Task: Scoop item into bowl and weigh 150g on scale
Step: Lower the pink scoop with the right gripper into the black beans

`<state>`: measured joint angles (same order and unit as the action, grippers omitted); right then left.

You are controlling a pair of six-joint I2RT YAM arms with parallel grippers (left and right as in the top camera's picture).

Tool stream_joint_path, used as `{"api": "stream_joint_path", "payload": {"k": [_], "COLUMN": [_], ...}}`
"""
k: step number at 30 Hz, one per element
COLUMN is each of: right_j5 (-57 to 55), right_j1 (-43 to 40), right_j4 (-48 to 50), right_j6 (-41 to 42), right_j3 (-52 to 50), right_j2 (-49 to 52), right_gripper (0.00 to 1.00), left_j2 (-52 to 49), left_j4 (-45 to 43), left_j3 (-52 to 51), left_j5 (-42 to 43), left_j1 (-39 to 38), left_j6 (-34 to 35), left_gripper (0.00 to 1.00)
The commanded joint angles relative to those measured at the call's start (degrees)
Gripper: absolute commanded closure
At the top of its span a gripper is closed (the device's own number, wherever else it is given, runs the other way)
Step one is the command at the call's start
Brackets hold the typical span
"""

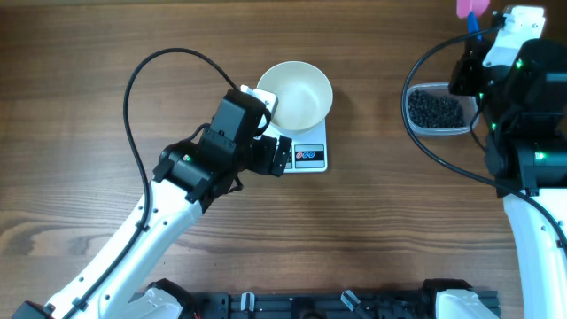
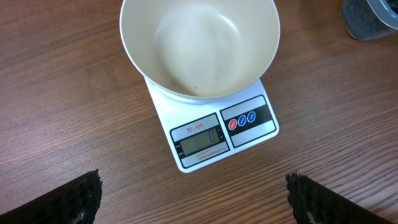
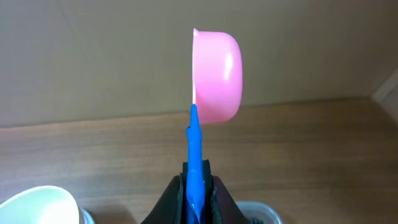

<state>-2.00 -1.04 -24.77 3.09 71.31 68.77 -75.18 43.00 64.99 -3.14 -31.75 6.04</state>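
L hand (image 2: 196,198): I see it spread wide, nr scale (image 2: 211,134).
R hand (image 3: 196,183): pinching pink scoop (image 3: 216,74) by its blue handle.
Bowl (image 2: 199,43): on scale.
Item (image 1: 434,111): in clear tub (image 1: 411,121).

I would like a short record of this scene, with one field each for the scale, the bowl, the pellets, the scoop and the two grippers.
scale: white, display side toward the left arm
bowl: white, standing on the scale, empty
pellets: black, all in the clear tub, apart from the scale
scoop: pink cup on a blue handle, raised, cup turned on its side
left gripper: open, holding nothing, in front of the scale
right gripper: shut on the scoop handle
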Motion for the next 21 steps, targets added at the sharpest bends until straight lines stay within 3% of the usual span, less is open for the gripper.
{"api": "stream_joint_path", "payload": {"k": [1,14,21], "right_j5": [-1.2,-1.0,-1.0], "right_j1": [-0.2,-0.2,-0.2], "right_j4": [-0.1,0.1,1.6], "right_j6": [-0.7,9.2,8.4], "right_j3": [1.0,1.0,1.0], "right_j2": [-0.4,3.5,4.6], "right_gripper": [0.96,0.96,0.96], "left_j2": [-0.4,-0.4,-0.4], "left_j4": [-0.3,-0.3,-0.3], "left_j3": [0.8,0.8,0.8], "left_j5": [0.5,0.5,0.5], "left_j1": [0.1,0.1,0.1], "left_j6": [-1.3,-1.3,-1.3], "left_gripper": [0.00,0.00,0.00]}}
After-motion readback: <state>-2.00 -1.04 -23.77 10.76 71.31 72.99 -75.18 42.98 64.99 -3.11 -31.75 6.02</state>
